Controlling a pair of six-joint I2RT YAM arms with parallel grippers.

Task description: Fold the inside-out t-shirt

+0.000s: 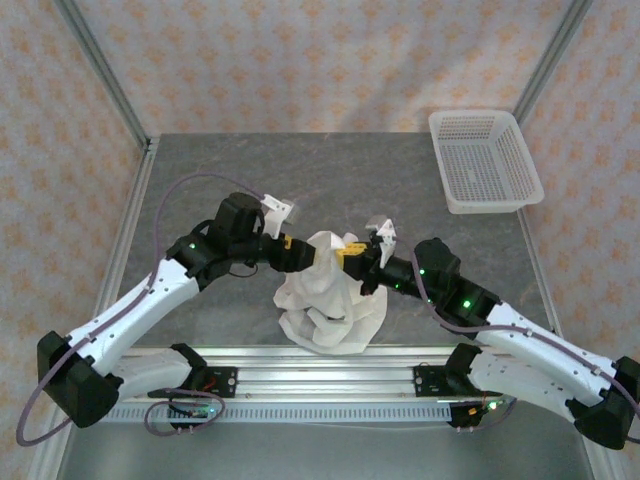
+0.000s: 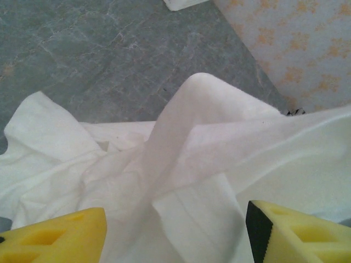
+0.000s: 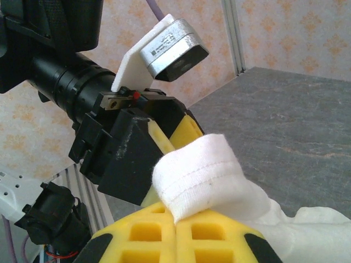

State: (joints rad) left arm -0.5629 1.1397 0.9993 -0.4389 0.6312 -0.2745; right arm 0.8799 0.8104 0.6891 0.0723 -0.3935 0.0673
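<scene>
The inside-out t-shirt (image 1: 330,300) is a white bunched heap near the table's front edge, pulled up into a peak between the two grippers. My right gripper (image 1: 348,258) is shut on a stitched hem of the shirt (image 3: 197,172), which sticks out above its closed yellow fingers (image 3: 137,233). My left gripper (image 1: 300,252) faces it from the left, close enough that its black body (image 3: 126,153) sits right behind the hem. Its jaws stand open and wide apart (image 2: 175,235), with folds of the white cloth (image 2: 219,142) lying between and beyond them.
A white plastic mesh basket (image 1: 485,160) stands at the back right of the grey table (image 1: 220,170). Metal frame posts and patterned walls close in the sides. A rail (image 1: 320,380) runs along the front edge, just below the shirt.
</scene>
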